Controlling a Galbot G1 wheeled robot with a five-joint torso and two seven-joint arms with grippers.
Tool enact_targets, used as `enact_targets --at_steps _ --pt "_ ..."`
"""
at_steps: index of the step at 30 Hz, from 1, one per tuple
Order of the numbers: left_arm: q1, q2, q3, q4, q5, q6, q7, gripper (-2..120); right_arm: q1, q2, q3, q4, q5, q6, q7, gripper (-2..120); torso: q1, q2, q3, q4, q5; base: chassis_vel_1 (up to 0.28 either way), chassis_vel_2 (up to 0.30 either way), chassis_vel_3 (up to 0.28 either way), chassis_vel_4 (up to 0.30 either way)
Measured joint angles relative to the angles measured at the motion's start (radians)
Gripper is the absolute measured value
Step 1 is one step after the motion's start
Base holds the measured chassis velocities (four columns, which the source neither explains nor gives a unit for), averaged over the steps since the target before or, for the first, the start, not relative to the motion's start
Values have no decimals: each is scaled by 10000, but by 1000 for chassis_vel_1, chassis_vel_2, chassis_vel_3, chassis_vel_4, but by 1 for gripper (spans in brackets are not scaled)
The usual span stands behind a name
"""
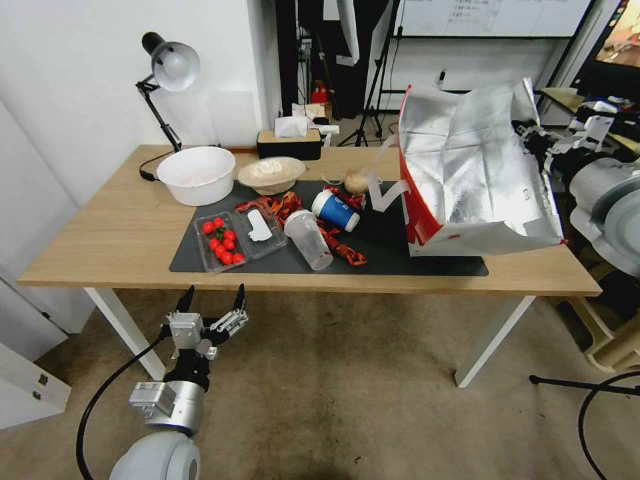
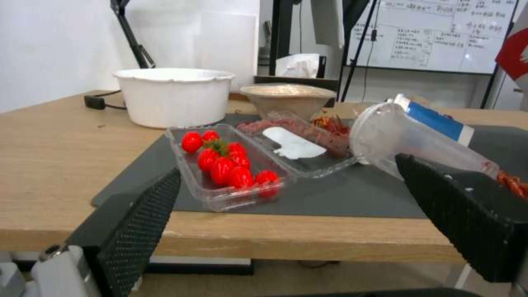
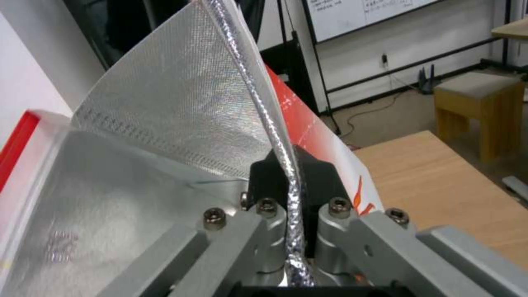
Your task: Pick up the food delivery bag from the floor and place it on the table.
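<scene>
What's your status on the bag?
Right gripper shut on food delivery bag, tilted over table. Left gripper open, low before table. Cups nearby.

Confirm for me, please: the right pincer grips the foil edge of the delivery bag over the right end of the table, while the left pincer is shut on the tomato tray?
Not quite. The left pincer is open and holds nothing; it sits below the table's front edge, as the left wrist view shows, with the tomato tray beyond it. The rest holds: the right pincer grips the delivery bag's foil edge.
</scene>
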Motion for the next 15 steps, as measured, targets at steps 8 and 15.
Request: enact_targets --at_steps 8,15 --pt "-16 -14 9 28 8 -1 13 98 64 52 -199 -233 -242 132 -174 0 0 0 0 0 0 0 0 0 0" --pt "-5 -17 14 31 24 -6 17 98 59 90 -276 -298 -418 190 -218 0 0 0 0 0 -1 0 0 0 0"
